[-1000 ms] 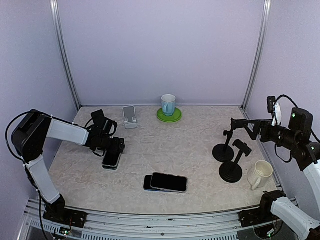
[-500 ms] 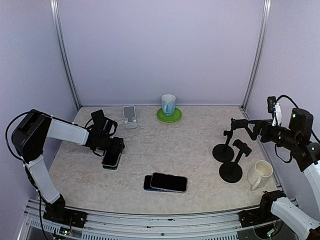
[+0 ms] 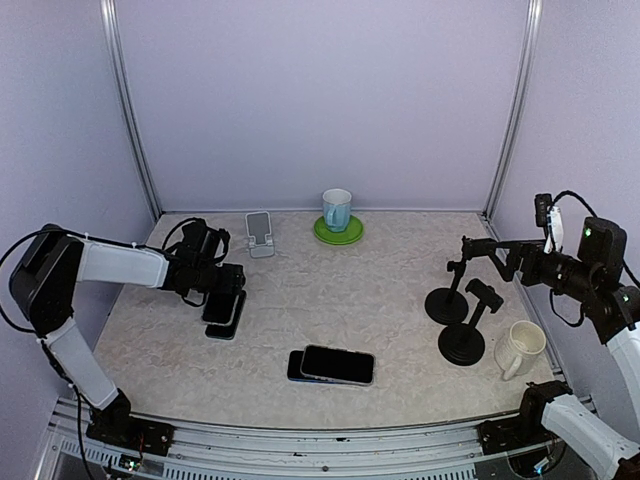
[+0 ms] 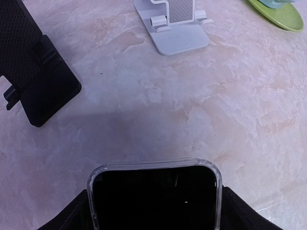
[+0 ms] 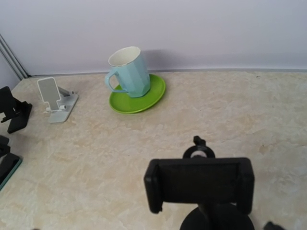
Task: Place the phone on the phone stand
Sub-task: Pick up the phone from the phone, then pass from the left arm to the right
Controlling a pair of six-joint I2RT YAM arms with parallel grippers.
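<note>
My left gripper (image 3: 221, 297) is shut on a black phone in a clear case (image 4: 153, 196), its dark fingers (image 4: 244, 211) against both long edges. It holds the phone (image 3: 222, 305) just above a second phone (image 3: 227, 329) lying on the table. A black folding stand (image 4: 33, 72) is ahead to the left and a white stand (image 4: 175, 24) ahead of the phone; in the top view the black stand (image 3: 195, 236) and the white stand (image 3: 260, 233) are at the back left. My right gripper (image 3: 478, 248) hovers by two black clamp stands (image 3: 465, 340); its fingers are open.
Two stacked phones (image 3: 335, 365) lie at the front middle. A pale blue mug (image 3: 336, 209) stands on a green saucer (image 3: 340, 236) at the back. A cream mug (image 3: 522, 348) is at the right edge. A black clamp holder (image 5: 199, 184) fills the lower right wrist view.
My left gripper has raised the clear-cased phone off the phone under it. The right arm has not moved.
</note>
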